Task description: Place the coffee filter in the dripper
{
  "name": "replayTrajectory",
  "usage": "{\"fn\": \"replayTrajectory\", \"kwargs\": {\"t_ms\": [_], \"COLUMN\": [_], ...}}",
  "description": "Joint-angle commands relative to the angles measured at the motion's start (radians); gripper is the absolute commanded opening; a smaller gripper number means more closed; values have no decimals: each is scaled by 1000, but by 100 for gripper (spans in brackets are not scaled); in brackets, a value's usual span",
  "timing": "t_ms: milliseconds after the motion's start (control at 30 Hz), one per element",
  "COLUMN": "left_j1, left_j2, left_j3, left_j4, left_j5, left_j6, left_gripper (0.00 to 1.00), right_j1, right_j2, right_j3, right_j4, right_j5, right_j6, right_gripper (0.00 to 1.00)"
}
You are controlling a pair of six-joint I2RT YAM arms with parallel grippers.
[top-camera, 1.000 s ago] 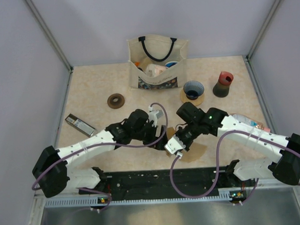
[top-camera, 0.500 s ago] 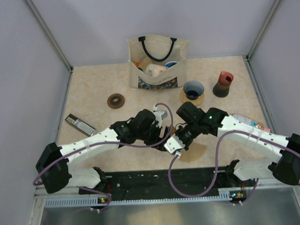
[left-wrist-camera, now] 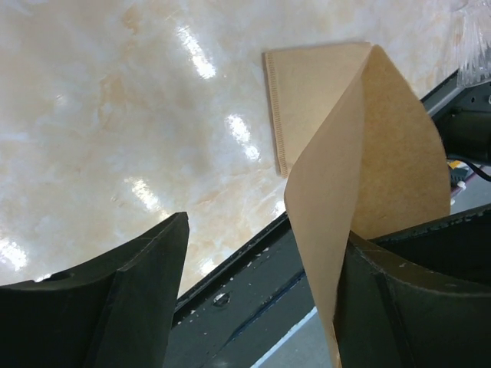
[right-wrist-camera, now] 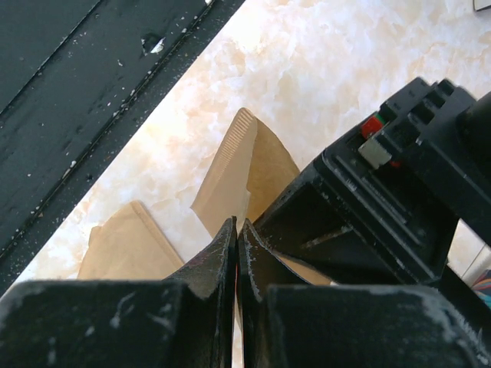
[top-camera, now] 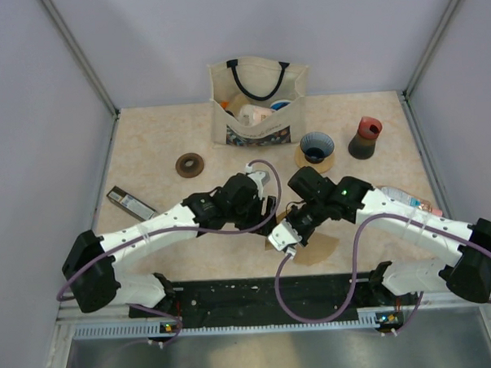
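The coffee filter [right-wrist-camera: 244, 165] is a light-brown paper wedge held up off the table, with my right gripper [right-wrist-camera: 236, 230] shut on its upper edge. In the left wrist view the filter [left-wrist-camera: 360, 176] is spread apart, and its near layer rests against the inner face of my right finger [left-wrist-camera: 414, 299]. My left gripper [left-wrist-camera: 265, 230] is open, with a wide gap to the other finger. Seen from above, the left gripper [top-camera: 267, 206] and right gripper [top-camera: 286, 227] meet near the table's front middle. The blue dripper [top-camera: 316, 147] on its tan ring stands apart, further back.
A second flat filter [top-camera: 323, 246] lies beside the right gripper. At the back are a tote bag [top-camera: 258, 102], a brown grinder with a red top [top-camera: 364, 138] and a dark brown ring [top-camera: 189, 164]. A dark flat bar [top-camera: 131, 204] lies at the left. A black strip [top-camera: 258, 293] edges the front.
My left arm has moved right and slightly back, bringing its gripper up to the filter held by the right gripper. The right arm has stayed almost still.
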State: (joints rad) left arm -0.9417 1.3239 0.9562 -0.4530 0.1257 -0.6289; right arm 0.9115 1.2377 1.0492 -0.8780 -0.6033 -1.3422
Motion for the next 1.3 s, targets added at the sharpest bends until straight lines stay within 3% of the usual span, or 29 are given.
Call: {"fn": "replayTrajectory", "kwargs": {"t_ms": [0,167,367,600,800,1100,1200,1267], "left_j1": [-2,-2,0,0,0,0,-2,-2], "left_j2": [43,60,35,17,11,-25,-31,-34], "left_j3": [56,55,61,101,153,150,148,145], "left_j4": [53,94,63,-58,-121,-147,-139,-122], "left_j5": [118,253,135,-174,-326,-408,-362,-330], "left_j6": [40,70,69,123,136,150,162,167], "left_gripper": [70,48,23,17,15,15,15,15], "right_j1": [15,17,17,17,17,15,15,15], "right_j2": [-14,-11,-14,-9,-6,-3,-15,-33], "right_j3": [48,43,41,43,49,44,32,14], "right_j4": [20,25,25,33,33,33,82,152], "right_j5": [-29,0,8,74,97,146,139,129], "right_j6": [-6,8,20,81,110,141,152,182], "right_gripper": [0,0,0,0,0,0,0,13]}}
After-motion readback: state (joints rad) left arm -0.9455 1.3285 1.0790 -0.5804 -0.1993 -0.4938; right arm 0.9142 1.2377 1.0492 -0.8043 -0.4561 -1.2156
